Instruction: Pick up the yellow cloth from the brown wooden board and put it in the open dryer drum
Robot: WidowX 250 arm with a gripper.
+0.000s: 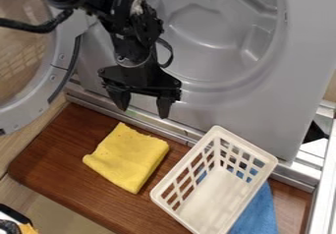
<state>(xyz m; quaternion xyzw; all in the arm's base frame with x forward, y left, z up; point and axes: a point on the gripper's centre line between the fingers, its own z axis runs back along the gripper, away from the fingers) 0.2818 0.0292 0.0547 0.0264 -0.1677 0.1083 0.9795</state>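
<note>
Where the yellow cloth [128, 155] lies, the tool [144, 113] hangs nearby — wide open.

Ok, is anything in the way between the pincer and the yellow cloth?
Nothing visible blocks the way from the open pincer to the yellow cloth; only a low-looking metal rail runs between them in the picture. The white basket sits beside the cloth, towards the picture's right, outside that gap.

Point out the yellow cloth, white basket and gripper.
Yellow cloth [128, 157]: camera view, middle of its top face.
White basket [213, 193]: camera view, bare inner floor.
Gripper [144, 111]: camera view, midway between its fingertips.
</note>
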